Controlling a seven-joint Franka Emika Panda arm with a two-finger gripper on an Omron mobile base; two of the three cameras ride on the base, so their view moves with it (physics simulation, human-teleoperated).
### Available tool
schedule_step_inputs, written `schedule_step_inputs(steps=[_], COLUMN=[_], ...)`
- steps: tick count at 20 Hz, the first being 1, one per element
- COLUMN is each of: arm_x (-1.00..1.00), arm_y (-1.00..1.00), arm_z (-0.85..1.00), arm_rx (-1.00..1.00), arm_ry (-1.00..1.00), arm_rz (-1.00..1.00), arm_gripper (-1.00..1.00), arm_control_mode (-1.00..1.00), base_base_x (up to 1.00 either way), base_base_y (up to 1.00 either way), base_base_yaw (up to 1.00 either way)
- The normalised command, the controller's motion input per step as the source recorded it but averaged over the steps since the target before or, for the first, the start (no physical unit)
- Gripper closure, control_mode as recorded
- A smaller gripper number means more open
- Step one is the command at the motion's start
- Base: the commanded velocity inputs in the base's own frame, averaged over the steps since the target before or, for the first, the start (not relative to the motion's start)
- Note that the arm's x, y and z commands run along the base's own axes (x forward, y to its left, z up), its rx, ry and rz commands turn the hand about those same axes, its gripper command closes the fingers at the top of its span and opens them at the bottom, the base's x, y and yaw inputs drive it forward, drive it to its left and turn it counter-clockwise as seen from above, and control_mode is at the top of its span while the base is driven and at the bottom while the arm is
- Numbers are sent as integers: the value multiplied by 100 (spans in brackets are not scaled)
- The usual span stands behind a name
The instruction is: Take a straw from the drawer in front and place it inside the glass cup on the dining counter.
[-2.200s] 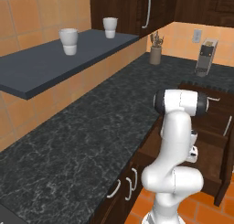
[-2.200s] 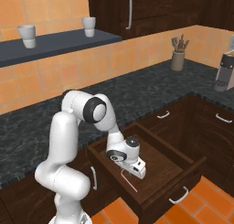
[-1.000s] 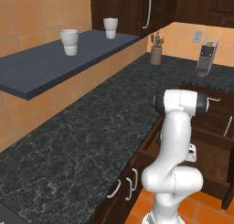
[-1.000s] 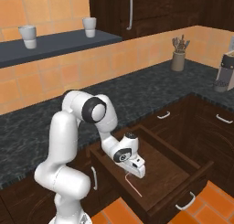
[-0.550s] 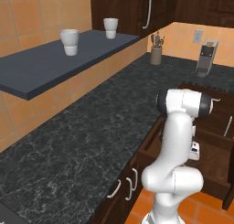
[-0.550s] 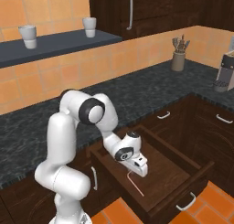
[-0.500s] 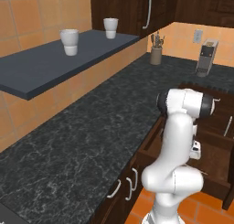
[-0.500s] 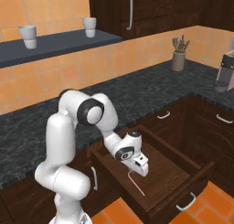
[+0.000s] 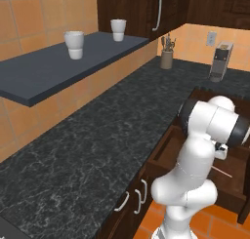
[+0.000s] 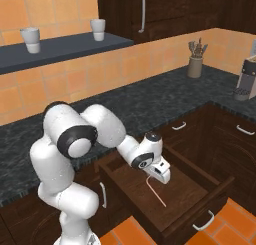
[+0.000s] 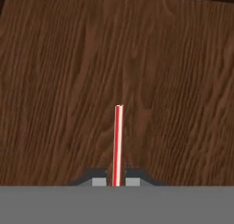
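Shelf, left of the drawer: a dark wall shelf (image 10: 65, 49) carries two opaque white cups (image 10: 31, 39), up and to the left of the drawer; I cannot see into them.
Bench: the black speckled bench (image 10: 165, 99) runs behind and to the left of the drawer.
Drawer: the drawer (image 10: 205, 189) stands pulled out below the bench edge, its plain wood floor showing; the straw is the one thing I can make out in it.
Hand: the hand (image 10: 162, 175) is low inside the drawer, near its middle, jaws pinched nearly together on the straw's upper end.
Straw: the straw (image 10: 156, 192) is in the drawer, slanting from the hand down towards the drawer's front; in the hand view the straw (image 11: 118, 145) runs straight out from between the two fingertips (image 11: 98, 182) over the wood grain. Whether its far end touches the drawer floor I cannot tell.
Right of the drawer: a utensil holder (image 10: 195, 66) with tools in it, and farther right a grey appliance (image 10: 246, 81), both on the bench.
Progress: the grasp looks made, so the first part is about done. Left to do, as I judge it: lift the straw clear of the drawer, carry it to the dining counter, and stand it in the glass cup.
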Motion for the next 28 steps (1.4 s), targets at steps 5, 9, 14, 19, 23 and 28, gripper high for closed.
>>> schedule_step_inputs(steps=[5,9,14,19,23,28], arm_x=[-20,-17,-24,-27,-14,-13], arm_y=[1,7,3,0,5,5], arm_z=[98,100,92,85,83,68], arm_rx=[-4,-7,-6,-1,-3,-3], arm_ry=[-15,-19,-22,-16,-3,0], arm_rz=[-4,-1,0,0,0,0], arm_gripper=[100,100,100,100,100,100], arm_control_mode=[-100,-100,-100,-100,-100,-100], base_base_x=[0,0,0,0,0,0], base_base_y=[0,0,0,0,0,0], base_base_yaw=[0,0,0,0,0,0])
